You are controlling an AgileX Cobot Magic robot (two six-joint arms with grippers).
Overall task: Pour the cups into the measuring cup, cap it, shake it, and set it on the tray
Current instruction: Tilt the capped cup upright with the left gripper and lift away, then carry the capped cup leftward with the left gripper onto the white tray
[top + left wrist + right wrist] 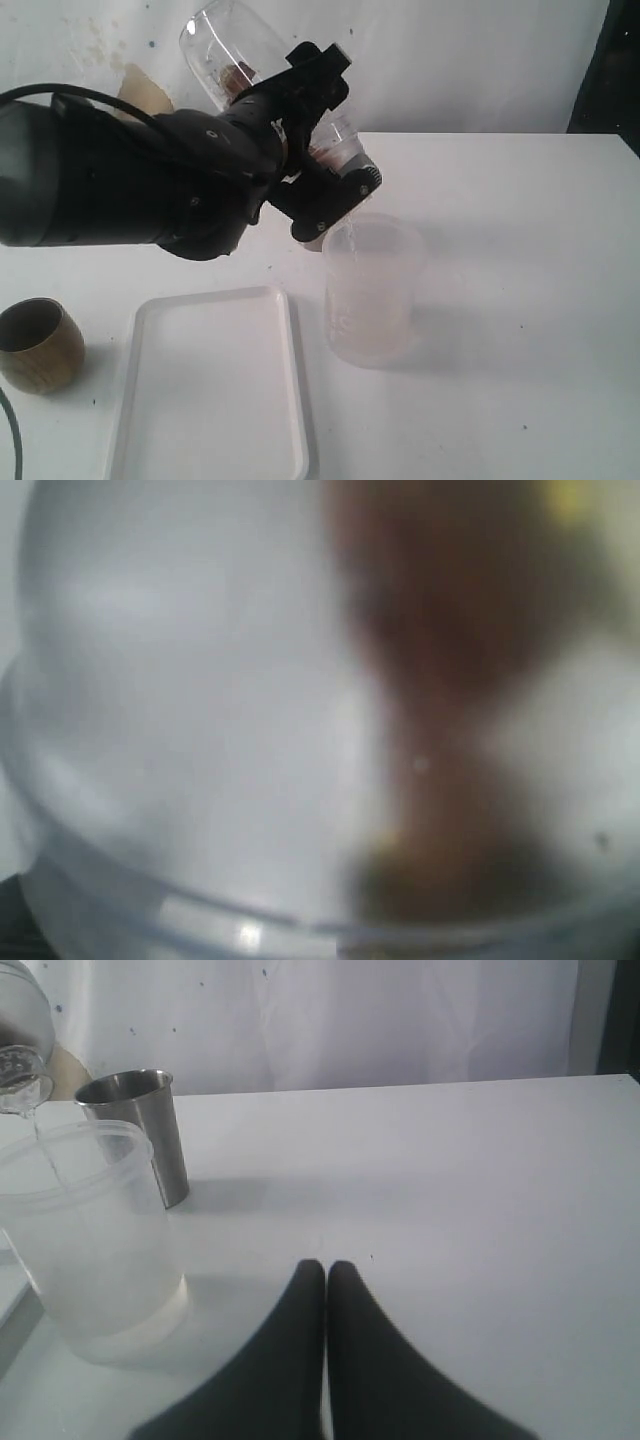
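Clear cup [225, 55] over frosted measuring cup

No text, number or brand can be read in any view. The frosted container [370, 290] has a few faint marks low on its wall, but they are too pale and small to read. On the clear cup [220, 50] I can make out no print. The left wrist view is only blur.
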